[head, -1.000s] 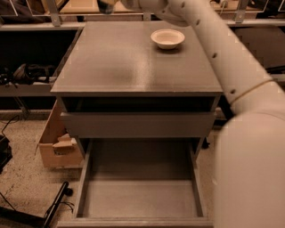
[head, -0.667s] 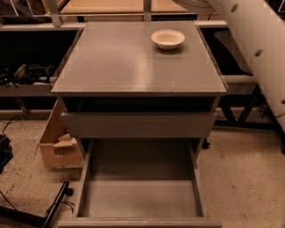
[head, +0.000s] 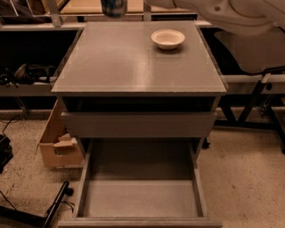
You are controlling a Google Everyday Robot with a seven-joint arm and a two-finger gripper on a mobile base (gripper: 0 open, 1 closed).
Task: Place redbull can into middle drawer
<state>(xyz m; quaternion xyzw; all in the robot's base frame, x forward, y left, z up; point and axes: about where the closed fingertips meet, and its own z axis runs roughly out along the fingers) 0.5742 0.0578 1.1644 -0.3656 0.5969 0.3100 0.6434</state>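
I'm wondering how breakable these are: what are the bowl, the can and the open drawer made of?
White bowl: likely ceramic or plastic, smooth with a soft sheen. Redbull can: probably thin metal, bluish and silver. Middle drawer: matte grey, perhaps painted metal or laminate. The gripper is out of view; only the arm shows.

The arm [head: 249, 17] is a smooth, rounded off-white shell with a small dark hole, tool unseen.

Grey desk [head: 129, 62], grey middle drawer [head: 140, 198], cream bowl [head: 168, 39], blue-and-silver redbull can [head: 113, 6] up top, white arm [head: 242, 13]; gripper's cut off above the frame.
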